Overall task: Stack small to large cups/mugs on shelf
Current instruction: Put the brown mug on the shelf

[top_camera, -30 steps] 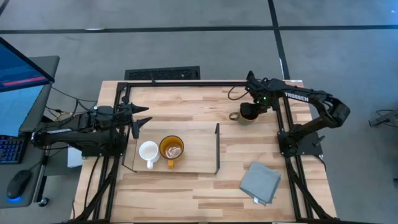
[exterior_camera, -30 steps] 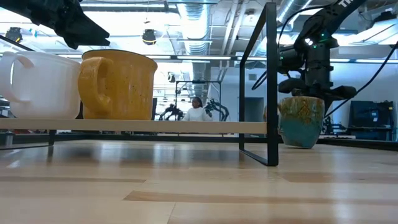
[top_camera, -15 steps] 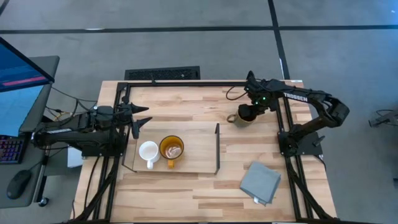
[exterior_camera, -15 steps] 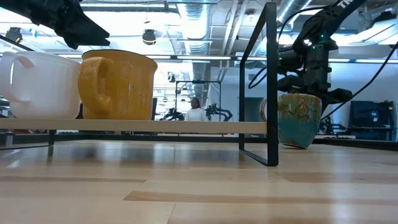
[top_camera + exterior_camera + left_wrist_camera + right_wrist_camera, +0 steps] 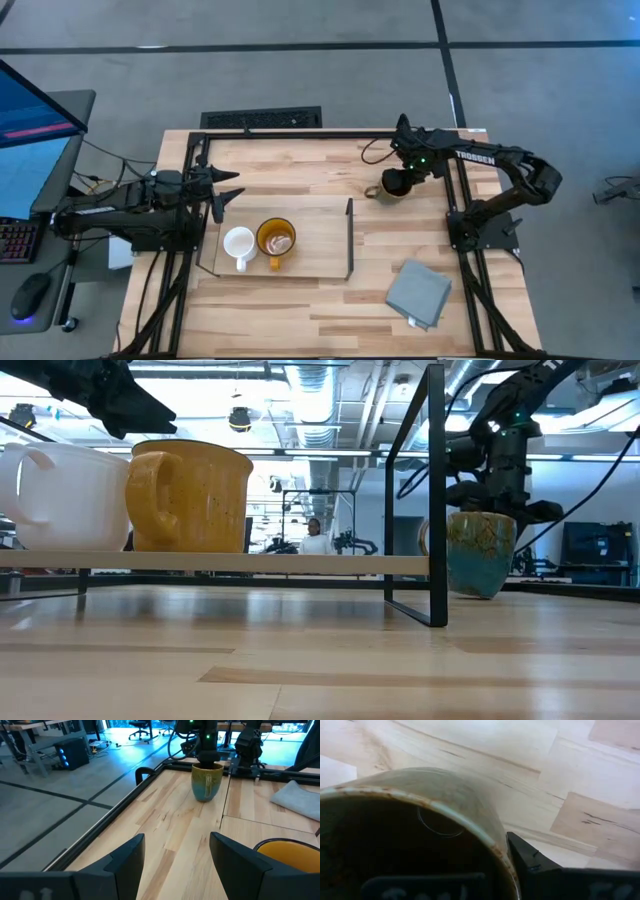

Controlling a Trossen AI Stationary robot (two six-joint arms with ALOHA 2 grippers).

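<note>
The olive-brown mug (image 5: 394, 183) stands off the shelf, near the table's far right, with its handle (image 5: 372, 189) toward the shelf. It also shows in the low view (image 5: 480, 552). My right gripper (image 5: 408, 170) is shut on its rim. The white mug (image 5: 238, 243) and the amber mug (image 5: 275, 238) stand side by side on the left half of the wooden shelf (image 5: 315, 255). My left gripper (image 5: 226, 194) hangs open and empty above the shelf's far left corner; its fingers frame the left wrist view (image 5: 177, 865). My right gripper pinches the olive-brown mug's rim (image 5: 492, 847) on the side away from the handle, one finger inside the mug and one finger (image 5: 540, 870) outside. The fingers come from above, pointing down. The mug is upright; whether its base touches the table, I cannot tell.
The shelf's black wire upright end (image 5: 435, 490) stands between the olive-brown mug and the shelf's bare right half. A folded grey cloth (image 5: 418, 292) lies at the near right. Black frame rails run along the table's far and side edges.
My right gripper has gone a little toward the table's left with the olive-brown mug, still shut on its rim. The mug has shifted toward the shelf, and its handle now shows on its shelf side in the low view.
</note>
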